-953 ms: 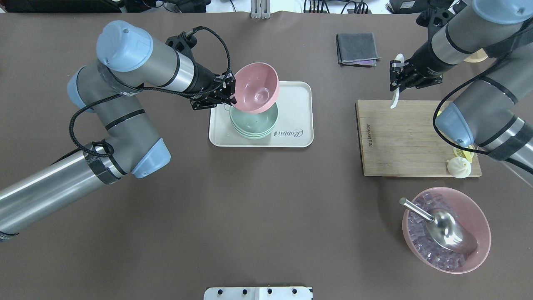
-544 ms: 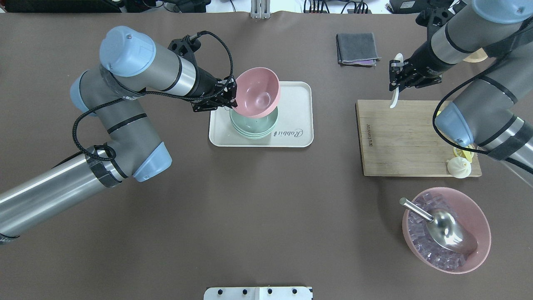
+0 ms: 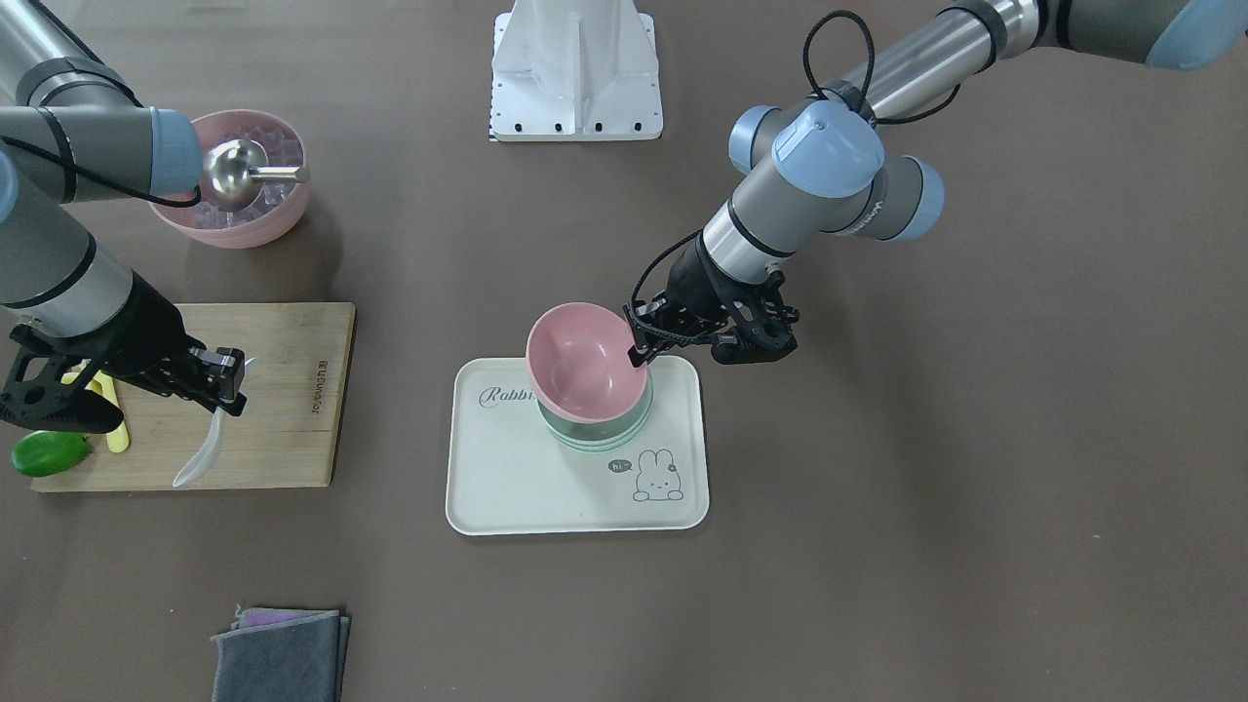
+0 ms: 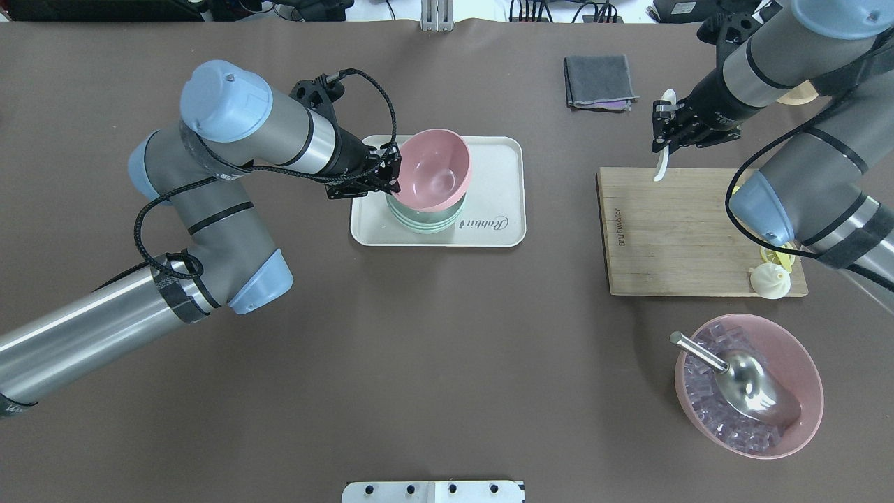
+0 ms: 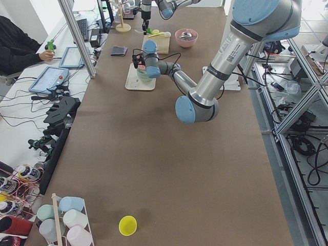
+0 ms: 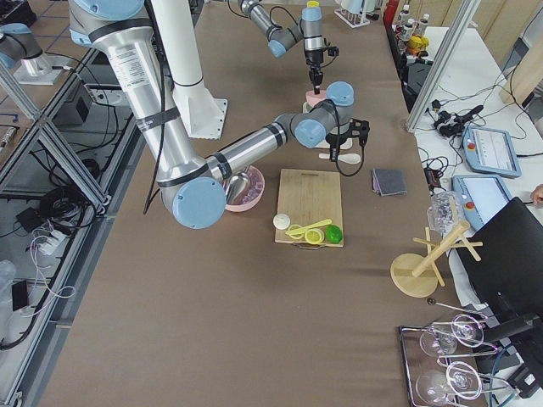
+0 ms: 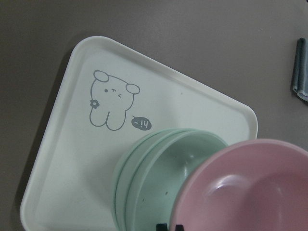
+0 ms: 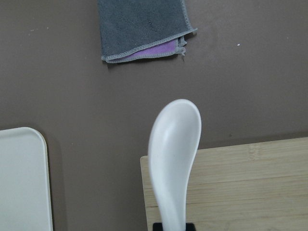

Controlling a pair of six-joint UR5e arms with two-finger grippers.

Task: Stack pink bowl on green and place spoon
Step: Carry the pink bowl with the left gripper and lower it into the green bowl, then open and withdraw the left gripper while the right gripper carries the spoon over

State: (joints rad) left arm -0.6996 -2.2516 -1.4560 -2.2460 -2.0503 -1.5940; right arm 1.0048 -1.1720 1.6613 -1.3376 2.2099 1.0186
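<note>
The pink bowl (image 4: 431, 170) hangs tilted over the stack of green bowls (image 4: 419, 221) on the white tray (image 4: 503, 168). I cannot tell whether they touch. My left gripper (image 4: 394, 171) is shut on the pink bowl's rim (image 3: 580, 363). In the left wrist view the pink bowl (image 7: 250, 192) overlaps the green bowls (image 7: 163, 178). My right gripper (image 4: 663, 133) is shut on the handle of a white spoon (image 4: 662, 168). It holds the spoon over the far left corner of the wooden board (image 4: 677, 237), bowl end forward in the right wrist view (image 8: 173, 154).
A grey cloth (image 4: 599, 82) lies beyond the board. A second pink bowl (image 4: 803, 363) with ice cubes and a metal scoop (image 4: 754, 384) stands at the near right. A white bun (image 4: 770, 281) and yellow pieces sit on the board's near right corner.
My left gripper has brought the pink bowl down and toward the robot, over the green bowls. The right gripper and its spoon have barely moved.
</note>
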